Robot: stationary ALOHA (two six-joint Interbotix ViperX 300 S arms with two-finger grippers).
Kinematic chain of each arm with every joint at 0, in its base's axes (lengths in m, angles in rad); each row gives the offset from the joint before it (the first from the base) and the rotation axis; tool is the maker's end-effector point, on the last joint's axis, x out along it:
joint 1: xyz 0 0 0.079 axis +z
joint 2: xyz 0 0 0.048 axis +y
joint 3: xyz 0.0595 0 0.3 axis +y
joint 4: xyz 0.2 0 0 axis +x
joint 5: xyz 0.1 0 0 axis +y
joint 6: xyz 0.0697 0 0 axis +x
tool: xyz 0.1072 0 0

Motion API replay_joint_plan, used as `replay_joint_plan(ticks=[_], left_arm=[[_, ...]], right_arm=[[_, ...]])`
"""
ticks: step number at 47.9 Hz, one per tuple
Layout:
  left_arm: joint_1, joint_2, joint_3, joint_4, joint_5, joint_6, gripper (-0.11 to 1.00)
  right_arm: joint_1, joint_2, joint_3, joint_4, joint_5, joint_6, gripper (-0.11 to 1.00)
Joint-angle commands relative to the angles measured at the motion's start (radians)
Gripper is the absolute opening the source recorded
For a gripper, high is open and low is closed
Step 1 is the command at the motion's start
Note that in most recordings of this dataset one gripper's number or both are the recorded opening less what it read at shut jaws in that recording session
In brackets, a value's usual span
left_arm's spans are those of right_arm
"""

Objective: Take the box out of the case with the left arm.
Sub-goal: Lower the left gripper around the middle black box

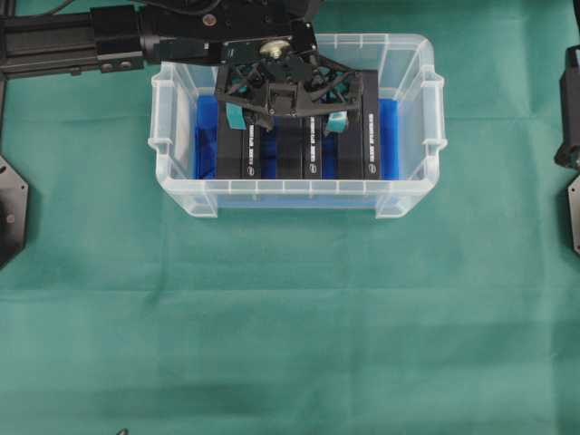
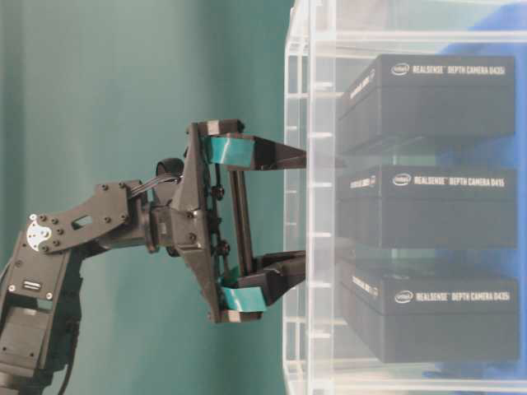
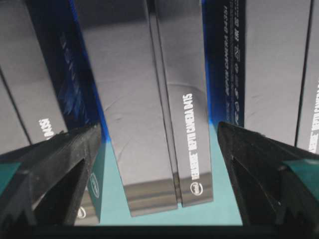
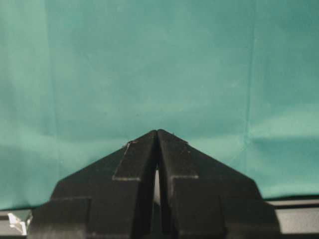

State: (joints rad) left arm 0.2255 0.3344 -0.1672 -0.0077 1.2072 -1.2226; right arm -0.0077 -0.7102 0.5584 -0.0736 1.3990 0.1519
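Green cloth (image 1: 290,317) covers the whole work surface, and on it, toward the far middle of the overhead view, sits the case (image 1: 184,190) — a clear plastic tub with a rimmed edge and a bright blue lining on its bottom. Three black boxes lie side by side inside it, long sides parallel, each printed with white "RealSense Depth Camera" lettering: a left box (image 1: 243,149), a middle box (image 1: 299,159) and a right box (image 1: 358,136). The left arm (image 1: 109,41) reaches in from the upper left edge of the overhead view, and its left gripper (image 1: 285,120) hangs over the tub with the teal-padded fingers (image 1: 234,115) spread wide apart, nothing between them touching either pad. In the left wrist view the two dark fingertips stand at the lower corners with the middle box (image 3: 149,109) centred between them, clear blue gaps showing on either side of it. In the table-level view, which is turned on its side, the fingertips (image 2: 280,153) reach up to the case wall; whether they dip below the rim cannot be told from there. Off at the right edge of the overhead view only part of the right arm (image 1: 569,109) shows, well apart from the case. In its wrist view the right gripper (image 4: 157,133) has its black jaws pressed together, empty, over bare green cloth.
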Motion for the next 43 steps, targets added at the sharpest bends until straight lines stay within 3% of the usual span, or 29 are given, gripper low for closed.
replay_joint_plan(ticks=[1,32,43], left_arm=[[0.003,-0.017,-0.002,0.003,-0.008,0.0,0.97],[0.002,0.031,0.025,0.003,-0.048,0.002,0.97],[0.011,0.032,0.023,0.005,-0.048,-0.003,0.9]], right_arm=[[0.0,0.003,-0.023,-0.002,-0.005,0.0,0.03],[0.0,0.003,-0.02,-0.002,-0.005,0.0,0.03],[0.0,0.002,-0.017,-0.012,-0.005,-0.002,0.03]])
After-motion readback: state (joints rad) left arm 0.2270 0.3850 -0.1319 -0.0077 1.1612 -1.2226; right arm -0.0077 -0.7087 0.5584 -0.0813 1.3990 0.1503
